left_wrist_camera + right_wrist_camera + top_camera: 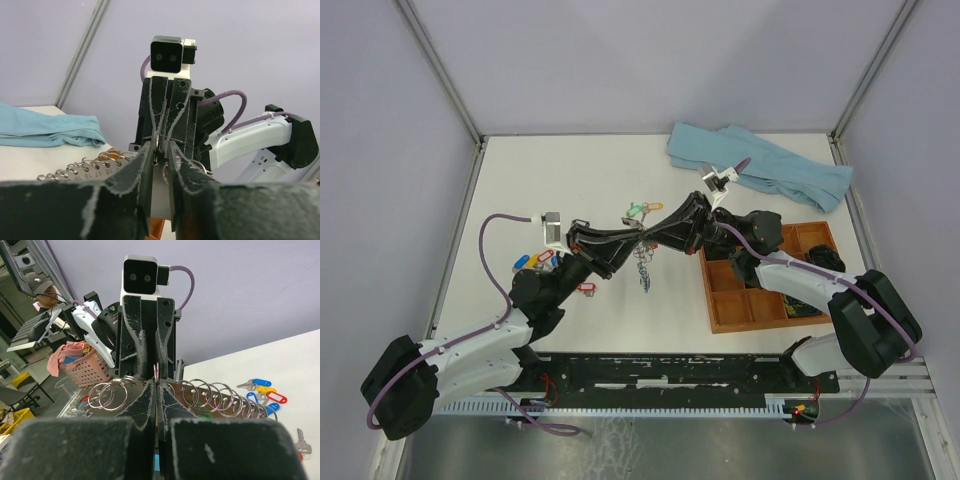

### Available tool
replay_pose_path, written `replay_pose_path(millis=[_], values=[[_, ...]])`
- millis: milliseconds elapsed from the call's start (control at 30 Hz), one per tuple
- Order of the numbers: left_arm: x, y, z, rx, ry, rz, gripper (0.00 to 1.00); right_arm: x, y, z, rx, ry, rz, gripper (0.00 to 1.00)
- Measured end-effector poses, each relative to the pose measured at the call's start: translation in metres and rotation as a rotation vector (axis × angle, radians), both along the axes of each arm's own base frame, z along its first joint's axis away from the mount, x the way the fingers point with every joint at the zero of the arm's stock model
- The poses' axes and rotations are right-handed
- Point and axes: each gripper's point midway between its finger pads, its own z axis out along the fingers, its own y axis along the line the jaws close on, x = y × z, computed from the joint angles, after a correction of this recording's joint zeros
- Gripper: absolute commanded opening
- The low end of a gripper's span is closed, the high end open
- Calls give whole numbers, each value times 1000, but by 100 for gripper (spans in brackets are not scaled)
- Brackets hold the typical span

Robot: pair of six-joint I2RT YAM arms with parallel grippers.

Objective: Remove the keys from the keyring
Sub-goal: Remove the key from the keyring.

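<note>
Above the table (620, 170), pinched between right gripper (156, 382) and left gripper (160, 149), right closed on keyring (643, 265), left slightly open around it, probably bracing it to twist a split ring (112, 395) open.

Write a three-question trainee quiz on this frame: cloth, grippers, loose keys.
1. True or false: the light-blue cloth lies inside the brown wooden compartment tray.
2. Pick one. The right gripper is: A) wide open above the table; B) shut on the silver metal keyring loaded with split rings; C) resting inside the tray.
3. Short answer: in the right wrist view, which tag colours show in the cluster of loose silver keys on the white table?

Key: 1 false; 2 B; 3 blue, yellow and red.
</note>
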Motion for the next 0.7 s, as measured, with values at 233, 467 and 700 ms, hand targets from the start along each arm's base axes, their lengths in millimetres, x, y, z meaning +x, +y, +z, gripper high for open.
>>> replay_pose_path(millis=[233, 467, 700], values=[[-1, -1, 2, 2, -5, -10, 3, -1, 0, 0, -1, -4, 4, 0], [-1, -3, 4, 16, -15, -16, 3, -2, -1, 2, -2, -12, 1, 13], [1, -8, -5, 136, -21, 0, 3, -1, -1, -9, -92, -57, 0, 32]])
